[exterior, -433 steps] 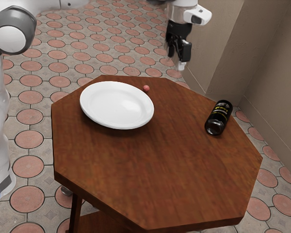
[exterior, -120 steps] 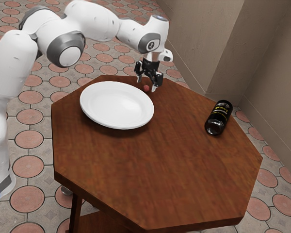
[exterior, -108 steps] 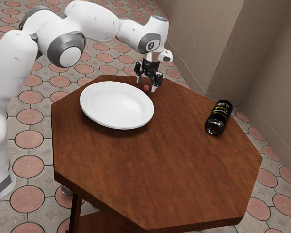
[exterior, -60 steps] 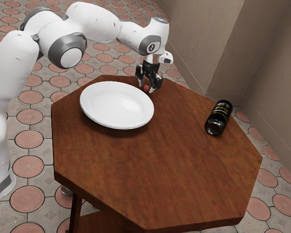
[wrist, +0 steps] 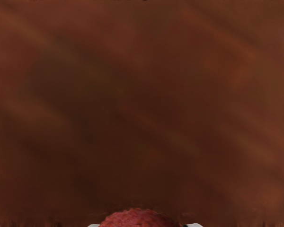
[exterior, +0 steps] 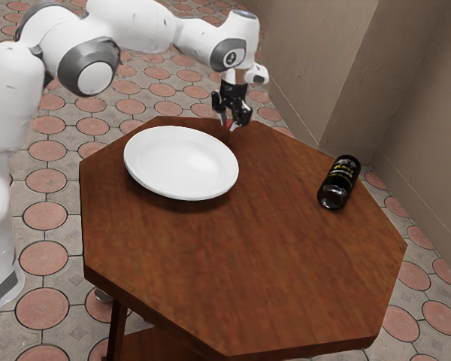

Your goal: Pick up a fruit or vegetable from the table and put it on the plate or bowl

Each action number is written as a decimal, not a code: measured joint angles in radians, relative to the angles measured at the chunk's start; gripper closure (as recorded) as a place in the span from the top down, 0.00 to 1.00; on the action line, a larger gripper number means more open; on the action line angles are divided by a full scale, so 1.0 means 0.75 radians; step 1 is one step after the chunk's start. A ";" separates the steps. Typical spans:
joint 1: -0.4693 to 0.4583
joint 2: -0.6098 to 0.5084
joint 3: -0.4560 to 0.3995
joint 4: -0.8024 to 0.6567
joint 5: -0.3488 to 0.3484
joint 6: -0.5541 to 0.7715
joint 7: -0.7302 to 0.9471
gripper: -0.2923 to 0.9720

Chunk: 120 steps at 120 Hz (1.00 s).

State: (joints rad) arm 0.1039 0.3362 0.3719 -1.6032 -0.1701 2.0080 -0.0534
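Small red bumpy fruit [wrist: 139, 218] pinched in pincer [exterior: 231, 123], raised off worktop [exterior: 270, 248], upper centre of exterior view. White round plate [exterior: 180, 162] lies flat, just lower left.

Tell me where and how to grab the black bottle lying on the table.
Grip the black bottle across the middle of its round body, coming straight down from above. It lies on its side on the table, so both flanks are free. A grasp set crosswise to its long axis should keep it from rolling.
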 joint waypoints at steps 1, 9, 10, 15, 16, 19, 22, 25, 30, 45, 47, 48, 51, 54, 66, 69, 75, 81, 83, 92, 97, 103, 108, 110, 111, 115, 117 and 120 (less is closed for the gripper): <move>-0.002 -0.013 0.000 -0.009 0.002 0.000 0.000 0.36; -0.017 -0.131 0.001 -0.086 0.023 -0.004 0.000 0.36; -0.019 -0.146 0.001 -0.095 0.026 -0.005 0.000 0.36; -0.034 -0.217 0.001 -0.137 0.041 -0.010 0.000 0.36; -0.037 -0.231 0.001 -0.145 0.044 -0.012 0.000 0.36; -0.043 -0.269 0.001 -0.170 0.051 -0.017 0.000 0.36; -0.050 -0.315 0.002 -0.206 0.058 -0.021 0.000 0.35; -0.058 -0.361 0.004 -0.245 0.064 -0.025 0.000 0.35; -0.069 -0.437 0.005 -0.309 0.082 -0.034 0.000 0.35; -0.083 -0.629 0.002 -0.445 0.124 -0.117 -0.009 0.36; -0.083 -0.655 0.001 -0.466 0.131 -0.126 -0.010 0.35; -0.083 -0.666 0.000 -0.476 0.134 -0.131 -0.010 0.35; -0.082 -0.694 -0.002 -0.499 0.143 -0.143 -0.012 0.35; -0.083 -0.724 -0.003 -0.524 0.151 -0.154 -0.014 0.35; -0.082 -0.792 -0.017 -0.589 0.179 -0.190 -0.020 0.35; -0.082 -0.801 -0.023 -0.597 0.184 -0.197 -0.021 0.35; -0.081 -0.813 -0.038 -0.612 0.191 -0.209 -0.024 0.35; -0.081 -0.822 -0.046 -0.618 0.199 -0.222 -0.026 0.35; -0.081 -0.826 -0.048 -0.620 0.201 -0.226 -0.027 0.35; -0.080 -0.832 -0.053 -0.623 0.208 -0.242 -0.031 0.35; -0.080 -0.833 -0.056 -0.623 0.213 -0.248 -0.032 0.40; -0.080 -0.834 -0.067 -0.622 0.220 -0.255 -0.032 0.51; -0.080 -0.835 -0.072 -0.621 0.225 -0.259 -0.032 0.58; -0.079 -0.834 -0.073 -0.621 0.227 -0.261 -0.032 0.60; -0.079 -0.834 -0.074 -0.621 0.228 -0.262 -0.033 0.61; -0.078 -0.833 -0.074 -0.620 0.231 -0.266 -0.033 0.64; -0.078 -0.833 -0.074 -0.620 0.232 -0.267 -0.034 0.66; -0.078 -0.833 -0.074 -0.619 0.234 -0.270 -0.034 0.68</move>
State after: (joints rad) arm 0.0458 -0.2883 0.3162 -2.0677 0.0056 1.8058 -0.0791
